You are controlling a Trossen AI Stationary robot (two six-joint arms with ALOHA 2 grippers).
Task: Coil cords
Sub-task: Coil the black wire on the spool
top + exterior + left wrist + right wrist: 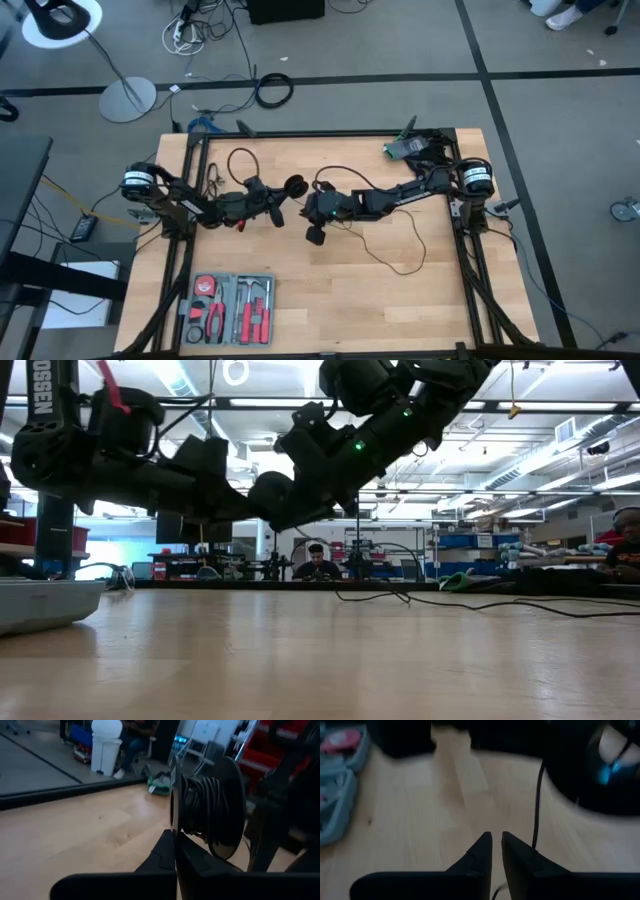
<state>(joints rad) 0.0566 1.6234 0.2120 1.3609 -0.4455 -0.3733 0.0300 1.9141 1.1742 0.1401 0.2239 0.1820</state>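
The cords are one thin black wire. Part of it is wound on a black two-disc spool [210,810], seen near the table's middle in the high view [295,185]. The remainder lies loose on the wood, in a loop at the far left [240,158] and a long curl at the right [400,262]. My left gripper [279,205] is shut on the spool. My right gripper [496,841], just right of the spool [314,236], slants down with a narrow gap between its fingers and nothing in it. A strand [537,805] runs beside one of its fingers. My left gripper pinches the rim of the spool's nearer disc [173,822] between its two fingers [165,852]. The fingers come in level from the table's left. The spool stands on edge, lifted clear of the table, with the wire wound round its hub [202,800].
A grey case of red-handled tools [228,308] lies at the near left, and its edge shows in the low view [45,605]. A green object [405,148] sits at the far right corner. Loose wire crosses the wood in the low view [480,603]. A person sits beyond the table.
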